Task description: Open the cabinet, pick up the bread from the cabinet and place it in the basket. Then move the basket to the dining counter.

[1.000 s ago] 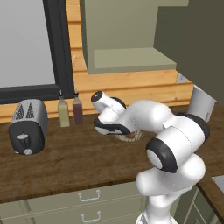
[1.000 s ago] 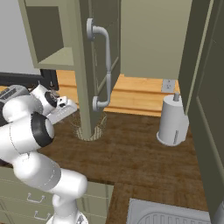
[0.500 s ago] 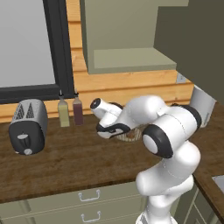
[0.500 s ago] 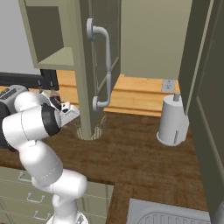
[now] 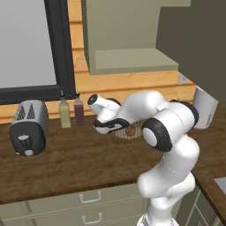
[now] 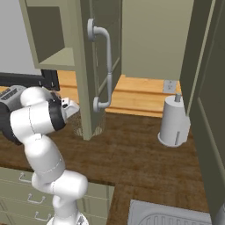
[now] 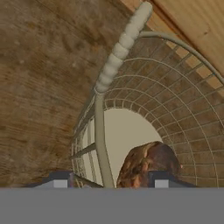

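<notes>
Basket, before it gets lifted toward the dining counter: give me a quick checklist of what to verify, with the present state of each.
1. Bread inside the basket: ok, the loaf lies on its pale base.
2. Gripper lined up on the basket: ok, in the hand view its fingertips sit either side of the rim wire.
3. Grip closed firmly on the rim: cannot tell, the contact is hidden.
4. Basket resting flat on the counter: ok.
5. Cabinet door clear of the lift path: not ok, it hangs open right in front of the basket.
6. Bottles and toaster clear: ok, standing apart to the side.
</notes>
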Available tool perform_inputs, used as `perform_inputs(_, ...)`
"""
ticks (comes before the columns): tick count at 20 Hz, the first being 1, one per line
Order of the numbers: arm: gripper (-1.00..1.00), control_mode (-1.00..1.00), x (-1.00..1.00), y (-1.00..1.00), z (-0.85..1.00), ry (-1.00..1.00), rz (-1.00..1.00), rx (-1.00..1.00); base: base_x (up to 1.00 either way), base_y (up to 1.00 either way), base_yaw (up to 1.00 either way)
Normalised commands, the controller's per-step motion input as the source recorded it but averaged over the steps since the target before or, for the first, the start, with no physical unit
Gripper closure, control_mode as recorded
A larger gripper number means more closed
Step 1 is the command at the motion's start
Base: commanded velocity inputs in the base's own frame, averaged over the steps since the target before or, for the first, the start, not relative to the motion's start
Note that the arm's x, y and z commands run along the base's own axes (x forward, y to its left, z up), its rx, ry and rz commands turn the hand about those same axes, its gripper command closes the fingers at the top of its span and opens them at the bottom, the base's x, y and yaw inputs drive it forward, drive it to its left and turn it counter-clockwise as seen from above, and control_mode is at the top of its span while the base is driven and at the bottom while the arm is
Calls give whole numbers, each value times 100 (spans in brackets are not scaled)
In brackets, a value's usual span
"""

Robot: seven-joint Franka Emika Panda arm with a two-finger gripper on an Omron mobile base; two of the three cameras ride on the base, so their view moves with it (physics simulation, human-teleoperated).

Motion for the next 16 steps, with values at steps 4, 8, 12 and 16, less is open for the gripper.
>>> perform_inputs(4,100,-100,0,-10,-39,10,0,0,0,0,0)
perform_inputs(8,100,-100,-9,0,-18,6,0,0,0,0,0)
perform_inputs(12,100,-100,-61,0,16,-15,1,0,0,0,0)
perform_inputs(16,100,-100,-100,0,59,-25,1,0,0,0,0)
